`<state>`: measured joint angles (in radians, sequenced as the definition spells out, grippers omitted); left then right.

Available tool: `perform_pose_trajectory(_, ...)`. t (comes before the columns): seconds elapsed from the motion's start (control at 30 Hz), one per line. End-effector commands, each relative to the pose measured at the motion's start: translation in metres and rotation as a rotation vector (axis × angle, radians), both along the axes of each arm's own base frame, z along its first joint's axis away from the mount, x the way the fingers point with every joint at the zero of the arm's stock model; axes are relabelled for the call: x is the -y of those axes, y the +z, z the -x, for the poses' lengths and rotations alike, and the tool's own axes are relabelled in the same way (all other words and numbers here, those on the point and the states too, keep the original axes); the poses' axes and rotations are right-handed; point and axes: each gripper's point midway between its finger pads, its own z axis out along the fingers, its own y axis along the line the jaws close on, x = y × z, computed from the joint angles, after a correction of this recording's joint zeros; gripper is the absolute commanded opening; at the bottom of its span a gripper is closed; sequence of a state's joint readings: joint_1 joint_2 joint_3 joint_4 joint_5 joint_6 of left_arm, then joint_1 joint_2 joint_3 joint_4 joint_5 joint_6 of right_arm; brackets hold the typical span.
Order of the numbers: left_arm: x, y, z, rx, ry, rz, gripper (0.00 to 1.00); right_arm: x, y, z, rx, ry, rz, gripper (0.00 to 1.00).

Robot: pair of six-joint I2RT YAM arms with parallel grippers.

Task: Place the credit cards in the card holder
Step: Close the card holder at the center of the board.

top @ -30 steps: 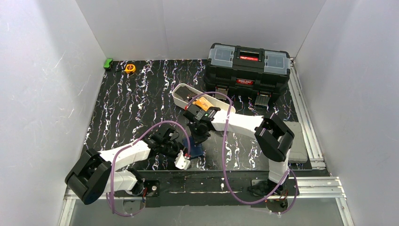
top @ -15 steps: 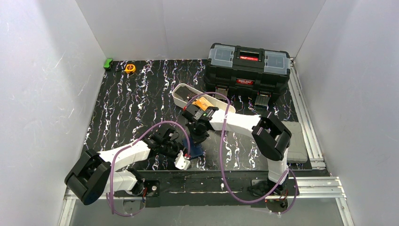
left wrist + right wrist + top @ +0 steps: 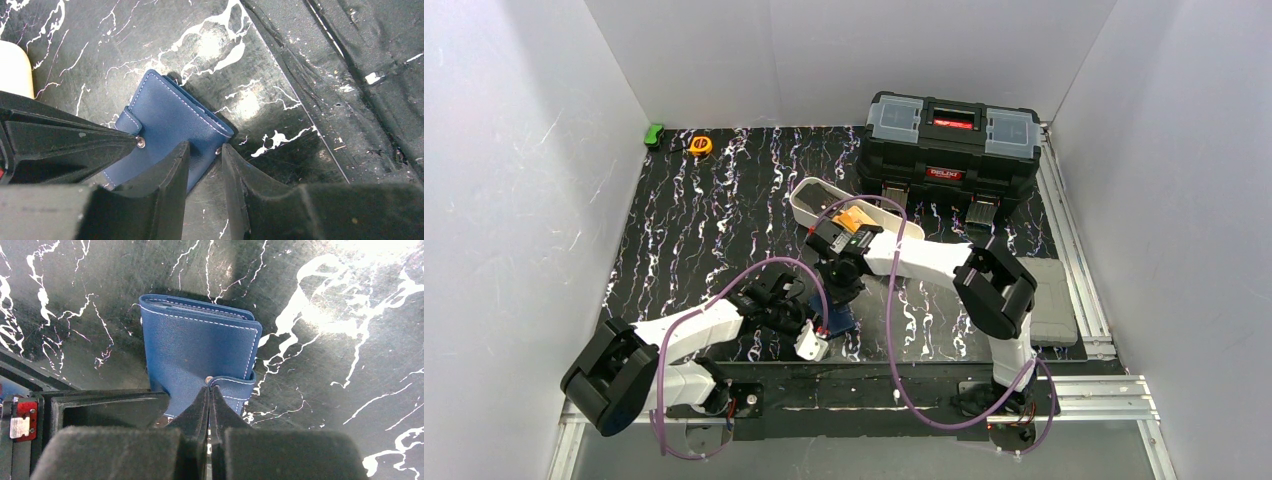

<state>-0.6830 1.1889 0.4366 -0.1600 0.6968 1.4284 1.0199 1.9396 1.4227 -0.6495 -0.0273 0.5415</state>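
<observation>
The card holder [image 3: 197, 352], a navy wallet, lies folded flat on the black marbled table, its snap tab [image 3: 235, 386] done up. My right gripper [image 3: 210, 386] is shut, its joined tips touching the tab right at the snap stud. My left gripper [image 3: 205, 150] stands partly closed over the card holder's [image 3: 167, 122] near corner, and both fingertips touch that corner. In the top view both grippers meet at the card holder [image 3: 842, 320] near the front edge. One orange credit card [image 3: 856, 218] lies in the white tray [image 3: 807, 200]. Other credit cards do not show.
A big black toolbox [image 3: 951, 140] stands at the back right, just behind the tray. A yellow tape measure [image 3: 700, 145] and a small green object [image 3: 655, 134] sit in the back left corner. A grey pad [image 3: 1052, 300] lies at the table's right edge.
The right arm has shifted slightly to the left, its gripper staying at the card holder. The left arm and the card holder have not visibly moved.
</observation>
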Motion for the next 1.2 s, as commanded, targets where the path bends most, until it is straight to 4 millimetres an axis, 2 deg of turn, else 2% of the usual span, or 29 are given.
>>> perform_pose_trajectory(0.0,0.003,0.006,0.009,-0.028,-0.027,0.026,0.29,-0.006,-0.007,0.004,-0.009,0.036,0.021,0.01)
perform_pose_trajectory(0.3,0.002,0.009,0.008,-0.013,-0.022,0.027,0.29,0.001,-0.023,0.006,0.030,0.056,0.148,0.01)
perform_pose_trajectory(0.57,-0.011,0.023,0.000,-0.013,0.113,-0.019,0.29,0.002,-0.026,0.007,0.039,0.052,0.170,0.01)
perform_pose_trajectory(0.87,-0.031,0.011,0.001,-0.017,0.192,-0.092,0.28,0.000,-0.029,0.008,0.038,0.064,0.182,0.01)
perform_pose_trajectory(1.17,-0.038,-0.009,-0.012,0.046,0.233,-0.134,0.24,-0.004,-0.034,0.011,0.024,0.077,0.195,0.01)
